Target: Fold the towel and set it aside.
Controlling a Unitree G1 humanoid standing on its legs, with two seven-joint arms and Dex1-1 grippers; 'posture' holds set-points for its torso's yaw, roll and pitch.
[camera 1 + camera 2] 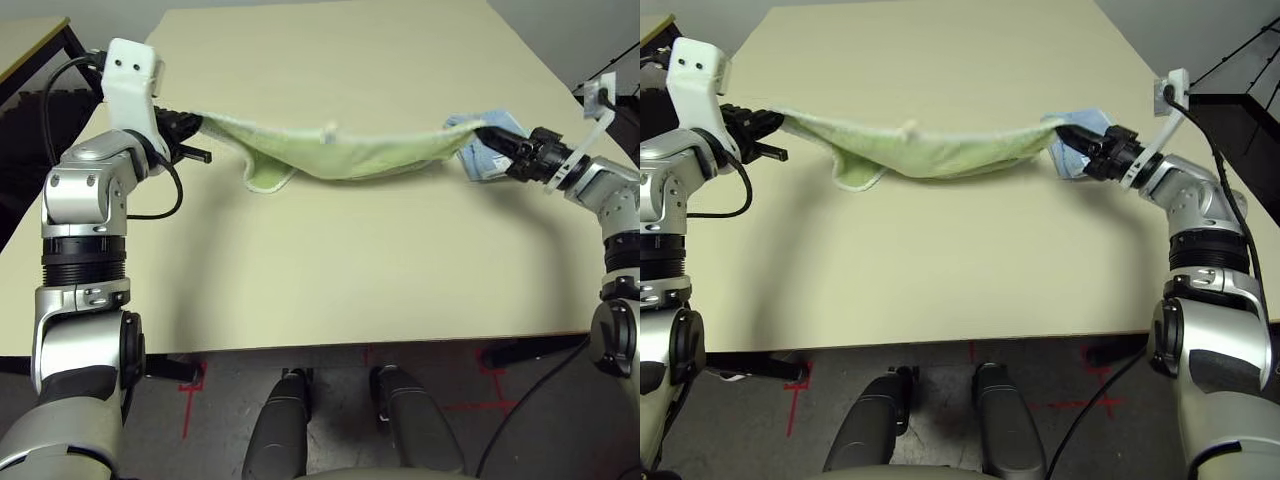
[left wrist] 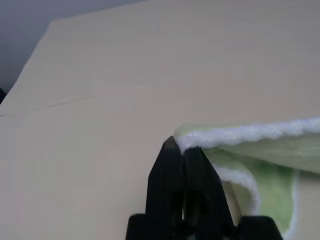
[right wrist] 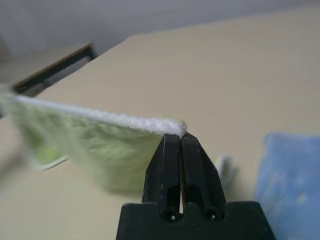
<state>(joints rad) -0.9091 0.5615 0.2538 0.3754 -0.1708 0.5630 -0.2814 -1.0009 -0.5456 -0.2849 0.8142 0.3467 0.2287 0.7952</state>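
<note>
The beige counter (image 1: 330, 280) is shown with the towel (image 1: 340, 155) suspended above it, stretched between the two arms and sagging at its middle, with one loose flap hanging nearer the left arm. One end of the white-edged cloth is pinched by the clenched left pincer (image 2: 181, 145), the other by the clenched right pincer (image 3: 179, 136). A small blue cloth (image 1: 1080, 145) is seen lying on the counter behind the right pincer. The towel appears gathered lengthwise but not laid flat; the fold is judged incomplete, and lowering, finishing the fold and setting aside are still to be done.
</note>
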